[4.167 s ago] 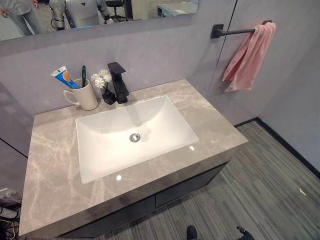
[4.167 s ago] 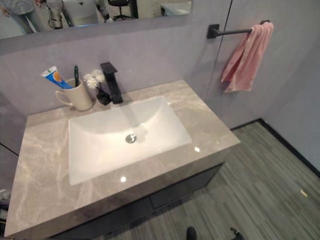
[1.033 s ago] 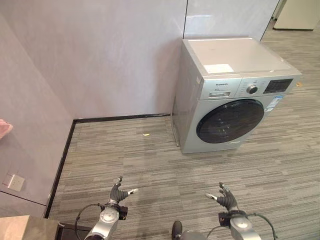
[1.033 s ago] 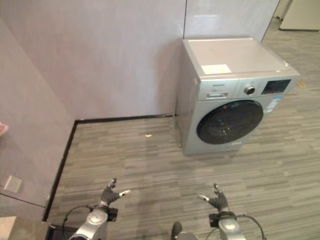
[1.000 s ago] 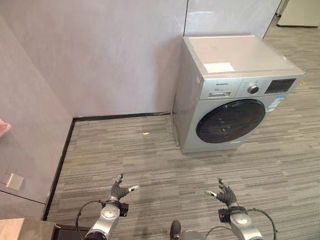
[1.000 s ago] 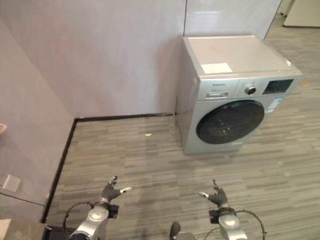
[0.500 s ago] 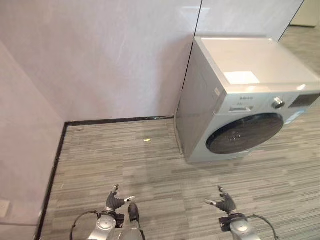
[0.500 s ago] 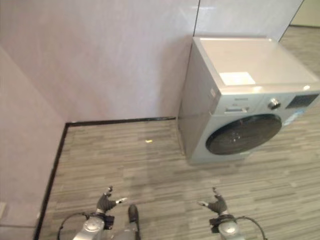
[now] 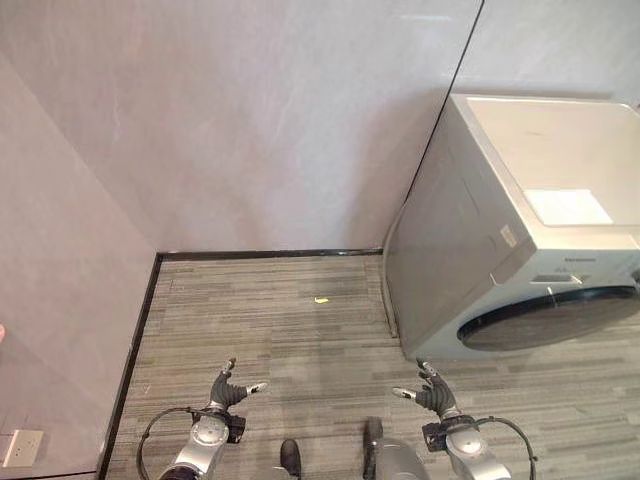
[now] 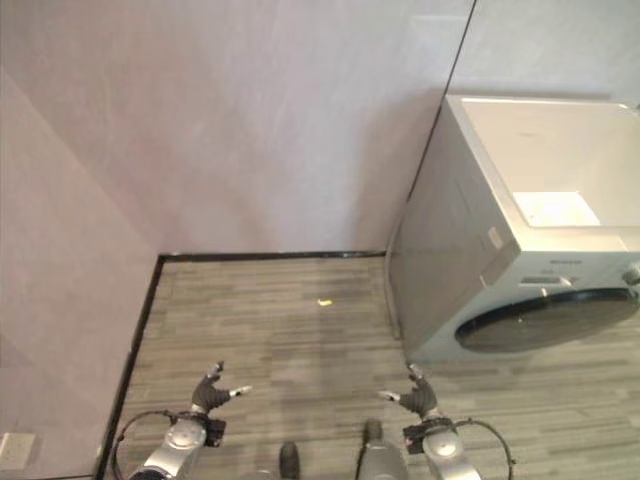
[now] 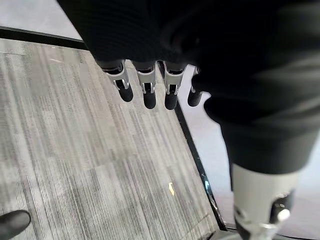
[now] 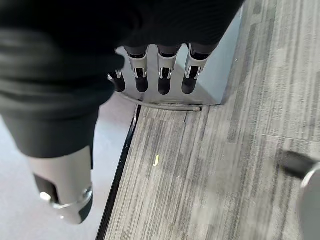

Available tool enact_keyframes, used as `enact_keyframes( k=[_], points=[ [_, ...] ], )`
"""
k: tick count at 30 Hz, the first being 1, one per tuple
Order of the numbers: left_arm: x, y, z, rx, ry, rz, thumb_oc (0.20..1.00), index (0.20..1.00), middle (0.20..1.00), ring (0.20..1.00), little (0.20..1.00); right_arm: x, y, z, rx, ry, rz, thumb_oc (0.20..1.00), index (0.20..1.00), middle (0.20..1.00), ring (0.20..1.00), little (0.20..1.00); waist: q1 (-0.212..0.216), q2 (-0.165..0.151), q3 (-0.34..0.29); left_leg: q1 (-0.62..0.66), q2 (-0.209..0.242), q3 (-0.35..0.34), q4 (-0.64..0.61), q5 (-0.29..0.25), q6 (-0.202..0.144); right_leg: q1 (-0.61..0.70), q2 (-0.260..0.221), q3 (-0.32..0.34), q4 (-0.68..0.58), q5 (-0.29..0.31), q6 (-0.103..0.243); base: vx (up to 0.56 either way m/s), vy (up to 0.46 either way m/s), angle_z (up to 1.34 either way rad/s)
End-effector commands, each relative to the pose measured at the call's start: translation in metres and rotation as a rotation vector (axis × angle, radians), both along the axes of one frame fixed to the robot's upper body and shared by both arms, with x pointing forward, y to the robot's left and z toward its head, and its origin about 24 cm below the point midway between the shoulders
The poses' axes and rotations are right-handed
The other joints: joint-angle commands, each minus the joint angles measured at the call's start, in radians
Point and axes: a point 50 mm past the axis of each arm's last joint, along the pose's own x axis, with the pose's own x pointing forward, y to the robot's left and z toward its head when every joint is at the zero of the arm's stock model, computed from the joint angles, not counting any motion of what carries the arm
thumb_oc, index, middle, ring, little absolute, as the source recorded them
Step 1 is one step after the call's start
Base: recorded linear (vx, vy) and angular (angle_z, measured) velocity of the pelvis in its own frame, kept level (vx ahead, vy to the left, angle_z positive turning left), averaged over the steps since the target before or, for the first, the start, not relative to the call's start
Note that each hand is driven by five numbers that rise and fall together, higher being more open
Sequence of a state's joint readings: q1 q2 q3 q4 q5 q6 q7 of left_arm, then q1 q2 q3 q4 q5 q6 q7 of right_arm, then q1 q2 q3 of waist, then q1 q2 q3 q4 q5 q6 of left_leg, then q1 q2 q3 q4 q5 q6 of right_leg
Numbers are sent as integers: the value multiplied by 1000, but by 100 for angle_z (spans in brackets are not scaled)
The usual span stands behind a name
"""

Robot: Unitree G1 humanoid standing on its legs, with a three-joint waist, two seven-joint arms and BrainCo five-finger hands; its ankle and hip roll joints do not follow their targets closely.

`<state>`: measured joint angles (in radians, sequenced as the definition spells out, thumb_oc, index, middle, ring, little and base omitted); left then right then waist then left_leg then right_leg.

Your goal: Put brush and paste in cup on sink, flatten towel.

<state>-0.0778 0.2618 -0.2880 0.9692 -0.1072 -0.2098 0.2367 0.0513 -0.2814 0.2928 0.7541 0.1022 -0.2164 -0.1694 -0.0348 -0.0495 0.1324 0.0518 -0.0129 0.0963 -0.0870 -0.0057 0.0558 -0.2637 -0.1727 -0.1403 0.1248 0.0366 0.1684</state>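
My left hand (image 9: 225,390) hangs low over the striped grey floor, fingers straight and spread, holding nothing. In its wrist view the left hand's fingers (image 11: 145,90) point out over bare floor. My right hand (image 9: 432,397) hangs lower to the right, also open and empty. In its own wrist view the right hand's fingers (image 12: 162,80) stretch toward the base of a washing machine.
A silver washing machine (image 9: 530,230) stands at the right against the grey wall. Black skirting (image 9: 260,254) runs along the wall's foot. A small yellow scrap (image 9: 321,299) lies on the floor. A wall socket (image 9: 20,447) sits at the lower left.
The camera has turned from the sink to this corner, and over the last second the washing machine has slid toward the picture's right. Both hands stay open and low.
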Motion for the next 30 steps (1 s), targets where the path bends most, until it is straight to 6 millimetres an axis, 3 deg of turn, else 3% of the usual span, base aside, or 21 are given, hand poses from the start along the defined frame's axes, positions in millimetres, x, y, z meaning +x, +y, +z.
enact_keyframes(
  k=[1,2,3,4,6,8,9,11,15,18,19,22,25,27,30],
  points=[
    [25,-4,15,18,-110,-22,1000,1000,1000,1000,1000,15,-12,20,-32,-115,1,1000,1000,1000,1000,1000,-51,11,-6,47,-23,-25,43,-31,-56,-31,-2,190,-89,198,41,470,-107,89],
    [25,-4,15,17,-109,-22,1000,1000,1000,1000,1000,15,-13,20,-33,-114,1,1000,1000,1000,1000,1000,-52,13,-3,50,-21,-26,45,-34,-56,-29,-1,188,-87,195,41,365,-163,94],
    [21,-5,12,12,-96,-14,1000,1000,1000,1000,1000,10,-11,16,-32,-88,20,1000,1000,1000,1000,1000,-39,-6,-7,63,-18,-57,63,-43,-61,1,10,163,-66,186,35,465,-324,72],
    [17,-4,8,5,-74,13,1000,1000,1000,1000,1000,11,-14,15,-55,-75,51,1000,1000,1000,1000,1000,-35,-9,-20,79,6,-103,84,-45,-73,20,38,137,-46,157,15,543,-392,77],
    [15,-3,7,-15,-72,47,1000,1000,1000,1000,1000,11,-19,17,-51,-83,39,1000,1000,1000,1000,1000,-27,-9,-31,60,21,-123,149,-35,-92,45,52,94,-43,129,-8,341,-297,81],
    [25,-5,13,-32,-104,46,1000,1000,1000,1000,1000,18,-29,25,-77,-118,16,1000,1000,1000,1000,1000,-18,-24,-15,-50,33,-92,313,8,-128,91,36,22,-49,108,-34,176,-258,110],
    [25,-5,13,-32,-105,46,1000,1000,1000,1000,1000,18,-29,25,-77,-118,16,1000,1000,1000,1000,1000,-21,-24,-15,-54,34,-95,318,6,-128,90,36,19,-50,108,-34,167,-248,143],
    [29,0,18,-40,-127,62,1000,1000,1000,1000,1000,19,-40,31,-98,-139,-3,1000,1000,1000,1000,1000,-9,-34,-12,-103,58,-19,385,29,-134,138,34,-46,-75,90,-51,210,-198,134],
    [31,4,21,-23,-136,54,1000,1000,1000,1000,1000,14,-45,33,-112,-143,-12,1000,1000,1000,1000,1000,-9,-30,-16,-120,112,105,330,55,-135,173,37,-127,-89,50,-61,149,-80,73],
    [36,2,25,-19,-157,36,1000,1000,1000,1000,1000,8,-48,31,-118,-135,-29,1000,1000,1000,1000,1000,-10,-20,-17,-169,128,224,185,53,-133,196,4,-220,-108,33,-40,160,41,108],
    [35,1,24,-18,-153,33,1000,1000,1000,1000,1000,5,-48,30,-120,-126,-29,1000,1000,1000,1000,1000,-11,-14,-20,-181,133,236,157,54,-146,214,2,-228,-112,17,-27,251,110,123],
    [33,3,23,-3,-145,29,1000,1000,1000,1000,1000,1,-47,27,-120,-106,-20,1000,1000,1000,1000,1000,-14,-6,-18,-250,189,352,68,175,-174,258,-4,-275,-119,3,-21,237,126,87],
    [29,5,20,-3,-130,34,1000,1000,1000,1000,1000,2,-44,26,-119,-99,1,1000,1000,1000,1000,1000,4,-2,-17,-272,206,362,41,224,-183,294,-9,-297,-109,-14,-19,278,155,36],
    [22,9,16,4,-103,48,1000,1000,1000,1000,1000,7,-36,24,-106,-94,33,1000,1000,1000,1000,1000,28,-4,-28,-266,175,300,63,182,-161,320,-28,-293,-82,-47,-15,218,153,-8],
    [19,12,15,22,-88,29,1000,1000,1000,1000,1000,13,-29,23,-101,-95,50,1000,1000,1000,1000,1000,46,-21,-37,-286,149,293,123,146,-139,342,-68,-279,-33,-27,-5,308,251,-3]
  ],
)
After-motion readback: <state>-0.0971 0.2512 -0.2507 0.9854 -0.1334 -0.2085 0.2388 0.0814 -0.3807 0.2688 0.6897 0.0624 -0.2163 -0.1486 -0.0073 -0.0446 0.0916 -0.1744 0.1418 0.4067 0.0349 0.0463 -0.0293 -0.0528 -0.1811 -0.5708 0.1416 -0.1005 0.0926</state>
